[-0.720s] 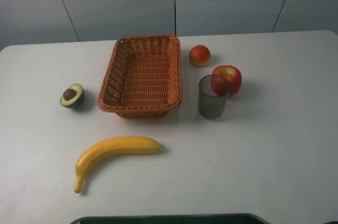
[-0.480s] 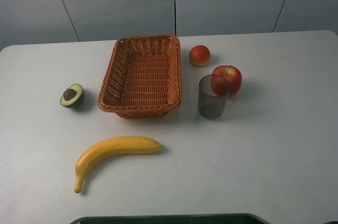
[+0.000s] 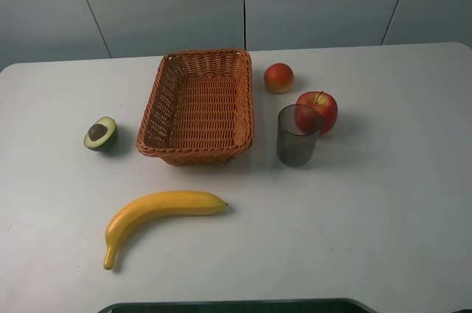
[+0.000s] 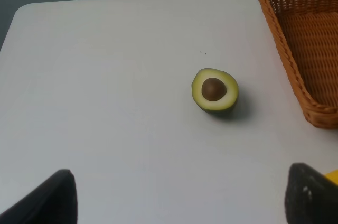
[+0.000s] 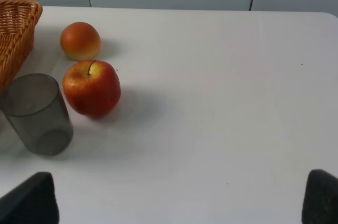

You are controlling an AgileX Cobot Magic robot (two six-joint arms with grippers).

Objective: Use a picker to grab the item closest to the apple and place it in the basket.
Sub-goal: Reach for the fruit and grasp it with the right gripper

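**Cup [image 3: 297, 136] standing by the apple [image 3: 318, 110], both sets of jaws gaping**

The basket [image 3: 161, 99] is sitting near the middle of the white table [image 3: 383, 217], open side up and holding nothing. The grey see-through cup is standing upright just off the basket's right side, close to its near corner. The red apple is sitting just beyond the cup, further from the basket; the two are so close that I cannot tell whether they are touching. An orange fruit [image 3: 279, 77] is resting beside the basket's far right corner, a little apart from the apple.

On the basket's left, an avocado [image 3: 101, 133] half is lying cut face up, its brown stone showing. A banana [image 3: 155, 213] is lying well in front of the basket, its stalk end pointing away from it.

From the high camera neither arm is showing over the table. The left gripper [image 4: 182, 200] is hanging over the table on the basket's left, looking toward the avocado, its jaws spread wide with only bare table between them. The right gripper [image 5: 174, 200] is hovering on the basket's right, facing the cup and apple from a distance, its jaws likewise spread wide and gripping nothing.
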